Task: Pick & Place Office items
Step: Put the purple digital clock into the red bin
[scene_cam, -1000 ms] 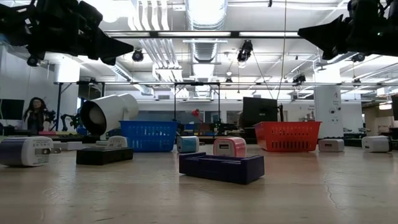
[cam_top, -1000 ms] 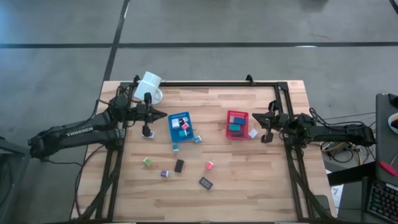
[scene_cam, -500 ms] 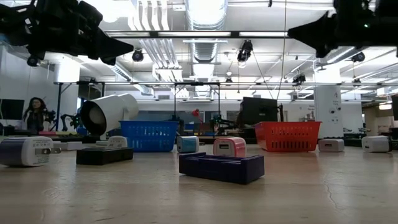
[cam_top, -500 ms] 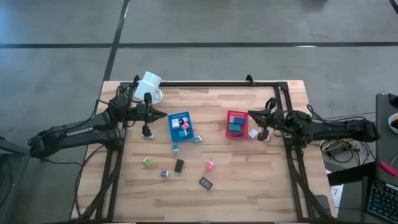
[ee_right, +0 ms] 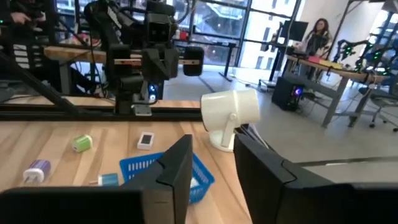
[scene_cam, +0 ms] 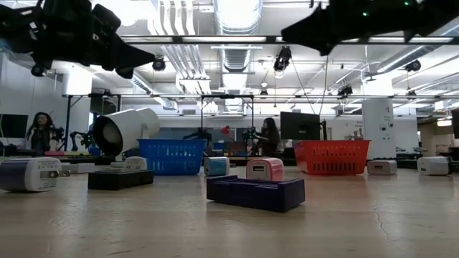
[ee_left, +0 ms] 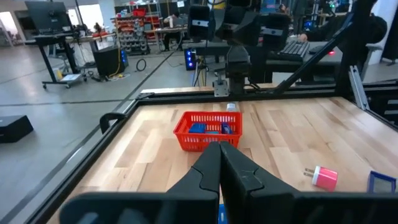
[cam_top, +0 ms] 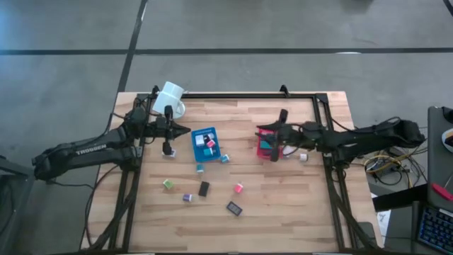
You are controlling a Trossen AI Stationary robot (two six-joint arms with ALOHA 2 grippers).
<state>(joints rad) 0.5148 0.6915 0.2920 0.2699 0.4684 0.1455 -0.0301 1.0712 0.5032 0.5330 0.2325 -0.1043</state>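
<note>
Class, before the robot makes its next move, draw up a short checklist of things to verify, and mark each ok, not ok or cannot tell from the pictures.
1. Right gripper over the red tray: ok.
2. Right gripper open, nothing between its fingers: ok.
3. Left gripper shut, parked beside the blue tray: ok.
4. All loose blocks put away: not ok; a pink block and a green block lie on the table.
5. White mug upright: not ok, tipped over.

Your right gripper (cam_top: 275, 151) stretched toward table centre, fingers parted with nothing between, your left gripper (cam_top: 185, 131) waiting, fingers pressed together
</note>
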